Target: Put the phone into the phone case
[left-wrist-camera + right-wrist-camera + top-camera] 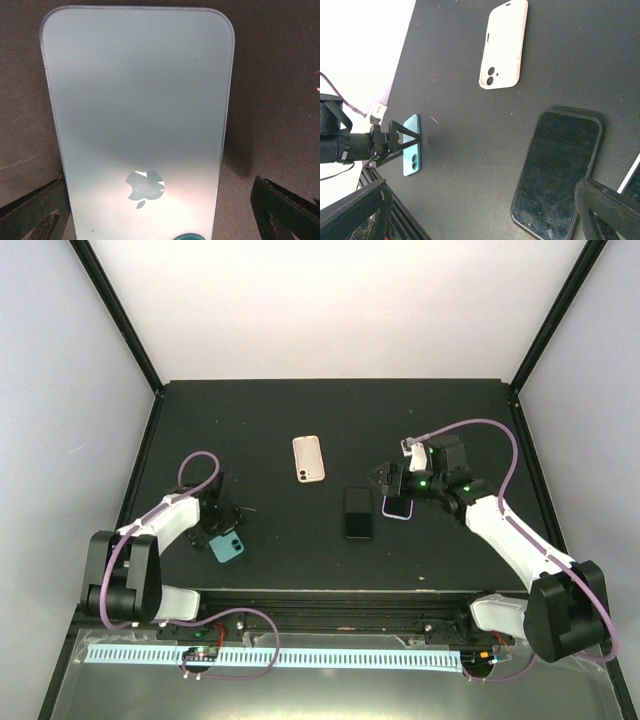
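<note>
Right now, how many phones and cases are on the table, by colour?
Cream case: 1
Black phone: 1
Teal phone: 1
Purple-edged item, phone or case, cannot tell: 1
Total: 4

The top view looks down from behind on the whole tabletop (250, 420). The left wrist view hangs close over the teal phone (140, 125); the right wrist view, farther off, also shows it.
</note>
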You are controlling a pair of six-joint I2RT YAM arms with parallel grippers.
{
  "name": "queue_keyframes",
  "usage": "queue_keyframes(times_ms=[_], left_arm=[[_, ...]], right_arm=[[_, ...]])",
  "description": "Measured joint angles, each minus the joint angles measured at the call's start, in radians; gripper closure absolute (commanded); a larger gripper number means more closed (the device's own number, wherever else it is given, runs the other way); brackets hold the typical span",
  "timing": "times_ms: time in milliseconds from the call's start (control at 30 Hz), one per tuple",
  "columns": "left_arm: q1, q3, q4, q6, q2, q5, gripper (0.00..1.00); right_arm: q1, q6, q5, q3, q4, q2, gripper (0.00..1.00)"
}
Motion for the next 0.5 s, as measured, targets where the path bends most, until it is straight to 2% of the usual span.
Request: queue_keyframes(times_ms=[500], left_arm=[[-0.037,0.067,-0.045,-0.076,0.091,-0.041,0.05]], right_arm=[[0.006,0.006,0.003,-0.012,-0.005,-0.025,0.0]])
